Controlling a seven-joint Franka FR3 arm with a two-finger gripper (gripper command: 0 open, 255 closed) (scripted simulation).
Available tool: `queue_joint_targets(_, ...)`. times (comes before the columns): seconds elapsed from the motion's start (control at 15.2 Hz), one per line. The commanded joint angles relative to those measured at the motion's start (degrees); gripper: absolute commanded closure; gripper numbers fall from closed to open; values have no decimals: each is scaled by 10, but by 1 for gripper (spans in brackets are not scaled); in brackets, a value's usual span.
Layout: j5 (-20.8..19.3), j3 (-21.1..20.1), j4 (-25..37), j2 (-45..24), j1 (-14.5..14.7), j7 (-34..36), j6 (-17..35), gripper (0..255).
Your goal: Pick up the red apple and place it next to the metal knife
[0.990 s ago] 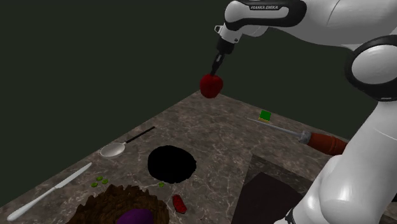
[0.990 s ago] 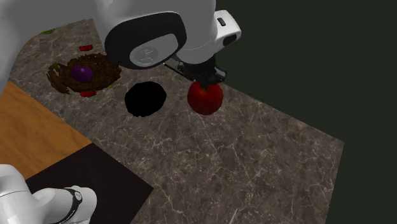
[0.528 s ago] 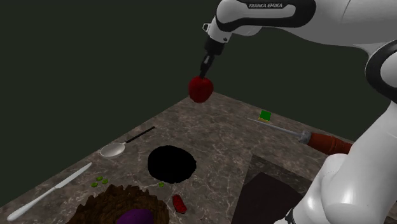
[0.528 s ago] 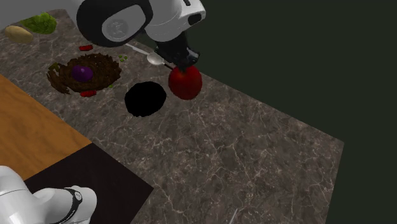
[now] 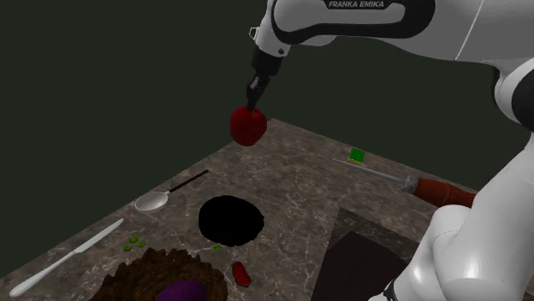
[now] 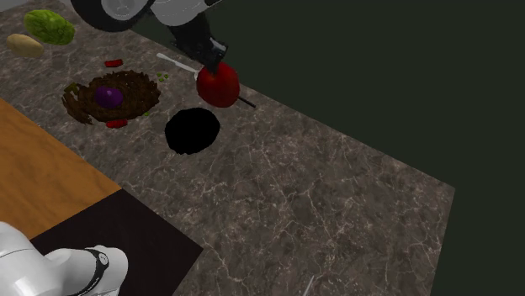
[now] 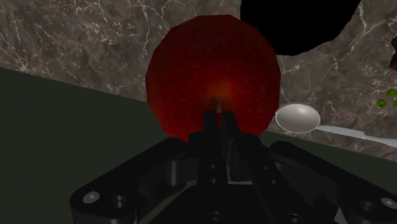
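Note:
The red apple (image 5: pixel 248 126) hangs high over the far edge of the marble counter (image 5: pixel 299 192), and my gripper (image 5: pixel 253 99) is shut on its stem. In the second exterior view the apple (image 6: pixel 218 85) hangs below the gripper (image 6: pixel 214 64), beyond a black round disc (image 6: pixel 192 130). In the wrist view the fingers meet at the stem in front of the apple (image 7: pixel 213 70). An all-silver knife (image 5: pixel 67 256) lies at the counter's near left in the shoulder view, far from the apple. A screwdriver-like tool with a red handle (image 5: pixel 432 190) lies at the right.
A silver spoon (image 5: pixel 152 201) lies between the silver knife and the black disc (image 5: pixel 231 220). A brown nest-like bowl (image 5: pixel 158 278) holds a purple thing. Small green bits (image 5: pixel 133 244), a red piece (image 5: pixel 241 273) and a green cube (image 5: pixel 357 156) lie about. A black mat (image 6: pixel 126 231) adjoins a wooden surface (image 6: pixel 42 177).
The gripper has carried the apple steadily toward the shoulder view's left, from above the counter's far corner out over its far edge. Nothing on the counter has moved.

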State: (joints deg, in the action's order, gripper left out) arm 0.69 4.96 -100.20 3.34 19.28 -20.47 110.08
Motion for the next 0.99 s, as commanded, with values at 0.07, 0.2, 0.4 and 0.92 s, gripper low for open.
queue_joint_targets(0.07, -9, -23, -3, 1, 19, 45, 3, 255)
queue_joint_targets(0.2, -15, -37, 4, -5, 32, 73, 1, 255)
queue_joint_targets(0.4, -23, -58, 19, -17, 50, 115, -2, 255)
queue_joint_targets(0.92, -53, -110, 94, -77, 103, 224, -23, 255)
